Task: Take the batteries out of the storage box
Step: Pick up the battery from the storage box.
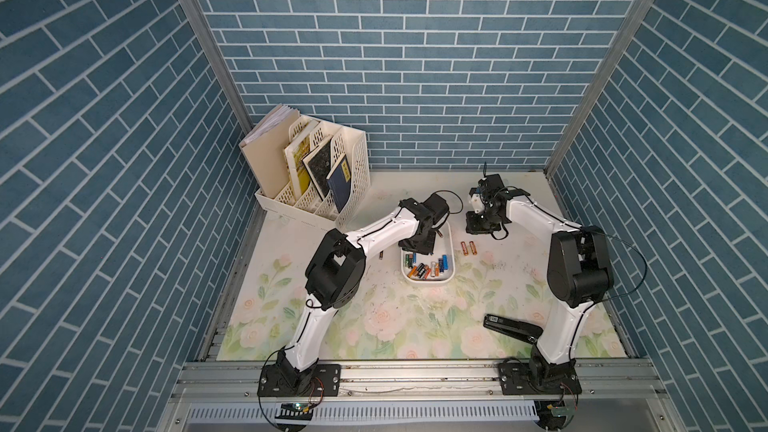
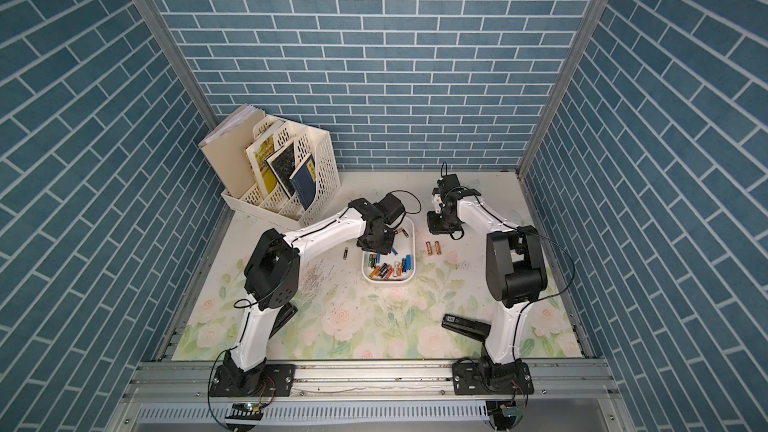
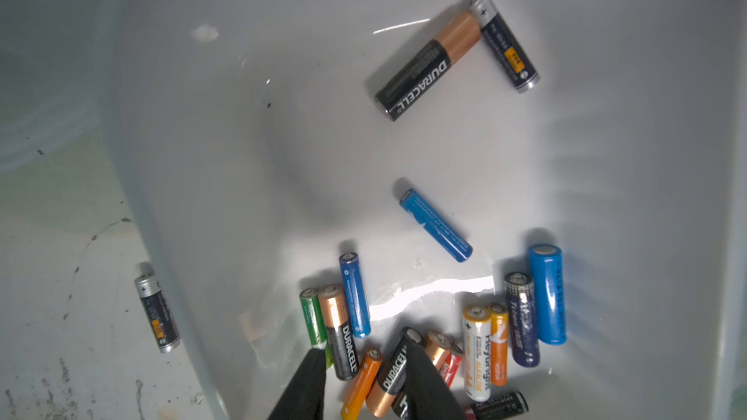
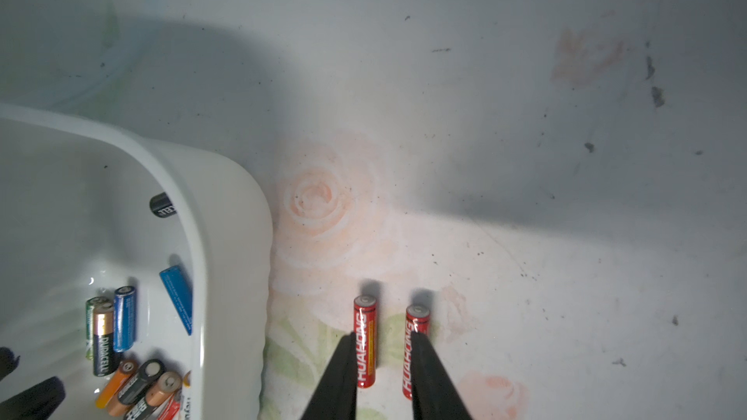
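Note:
The white storage box (image 1: 428, 281) sits mid-table and holds several batteries (image 1: 428, 268) in black, copper, blue, green and orange wrappers. My left gripper (image 3: 366, 351) is above the open box (image 3: 161, 195). It is open, and its fingertips are still above the batteries. Two red batteries (image 1: 468, 248) lie side by side on the mat to the right of the box. My right gripper (image 4: 382, 337) hangs open just above them, holding nothing. One dark battery (image 3: 157, 313) lies on the mat on the box's left side (image 1: 380, 255).
A cream perforated file rack (image 1: 316, 176) with books stands at the back left. A black stapler (image 1: 511, 326) lies at the front right beside the right arm. Another black stapler (image 2: 286, 313) shows partly under the left arm. Small loose debris (image 2: 311, 280) is scattered on the floral mat.

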